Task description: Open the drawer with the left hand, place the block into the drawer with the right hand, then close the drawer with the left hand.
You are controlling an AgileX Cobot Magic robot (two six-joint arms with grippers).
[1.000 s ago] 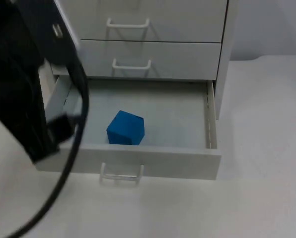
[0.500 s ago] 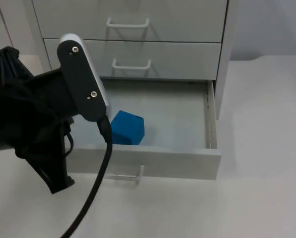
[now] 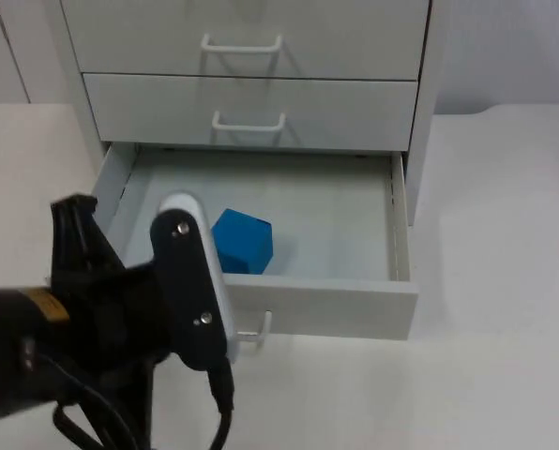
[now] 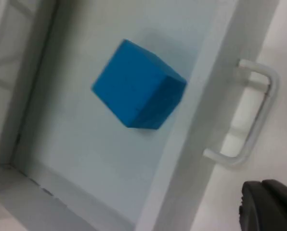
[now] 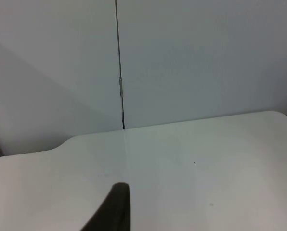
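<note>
Resting block (image 4: pixel 136 85) near left pincer (image 4: pixel 268 204)

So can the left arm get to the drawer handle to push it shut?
Probably yes. The left pincer hangs just in front of the open drawer, near its handle, with nothing between them. The blue block sits inside, below the rim.

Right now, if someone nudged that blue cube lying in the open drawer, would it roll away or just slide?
The solid-looking blue cube has flat faces and sharp edges, so it would probably slide or tip over, not roll. It keeps a crisp shape, so it is likely stiff. The white drawer's smooth floor may let it skid, though the front wall should stop it.
</note>
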